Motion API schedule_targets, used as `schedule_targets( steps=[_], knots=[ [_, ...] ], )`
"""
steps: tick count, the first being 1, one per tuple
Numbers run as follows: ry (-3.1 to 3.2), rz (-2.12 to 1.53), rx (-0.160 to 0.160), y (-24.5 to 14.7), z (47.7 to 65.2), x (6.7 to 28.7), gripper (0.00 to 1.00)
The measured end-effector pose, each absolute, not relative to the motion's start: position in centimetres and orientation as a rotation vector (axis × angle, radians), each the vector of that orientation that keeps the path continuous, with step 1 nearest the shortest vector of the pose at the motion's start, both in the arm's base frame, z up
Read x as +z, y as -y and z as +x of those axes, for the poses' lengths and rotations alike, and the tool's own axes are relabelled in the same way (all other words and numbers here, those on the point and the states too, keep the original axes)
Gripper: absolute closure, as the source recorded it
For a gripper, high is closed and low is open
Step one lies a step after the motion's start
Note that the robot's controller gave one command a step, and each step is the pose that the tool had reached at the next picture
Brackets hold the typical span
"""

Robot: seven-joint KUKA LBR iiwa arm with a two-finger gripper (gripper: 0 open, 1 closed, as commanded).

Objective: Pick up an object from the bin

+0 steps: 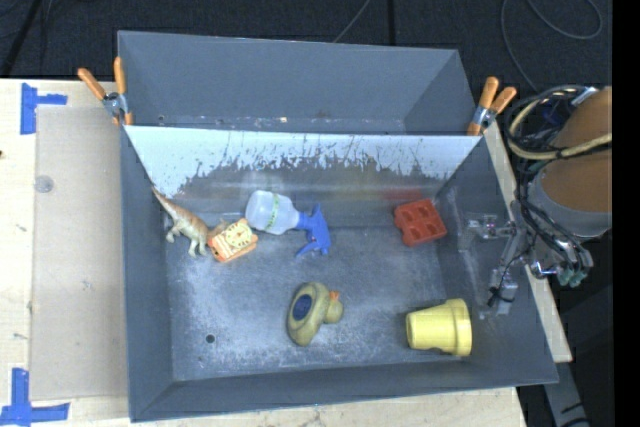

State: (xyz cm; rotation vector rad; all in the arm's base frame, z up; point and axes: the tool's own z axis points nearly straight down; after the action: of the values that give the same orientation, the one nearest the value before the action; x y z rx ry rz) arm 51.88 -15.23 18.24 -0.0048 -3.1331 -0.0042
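My gripper (501, 277) hangs at the bin's right wall, above the sloped side. Nearest to it, just to its lower left, a yellow cup (440, 327) lies on its side on the bin floor, apart from the gripper. A red studded block (419, 221) sits to the gripper's upper left, near the back right of the floor. Nothing shows in the gripper.
An olive toy with a blue top (312, 311) lies at the front middle. A clear spray bottle with a blue trigger (290, 218), a small orange and tan piece (234, 241) and a tan dinosaur (183, 220) lie along the back left. The arm with its cables stands outside the right rim.
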Motion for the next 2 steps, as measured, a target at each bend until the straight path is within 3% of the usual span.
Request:
schedule_targets(
  steps=[1,2],
  knots=[
    [3.141,0.001,-0.001,15.2,52.1,18.7,0.0],
    [3.131,0.181,-0.003,15.1,49.4,12.2,0.0]
  ],
)
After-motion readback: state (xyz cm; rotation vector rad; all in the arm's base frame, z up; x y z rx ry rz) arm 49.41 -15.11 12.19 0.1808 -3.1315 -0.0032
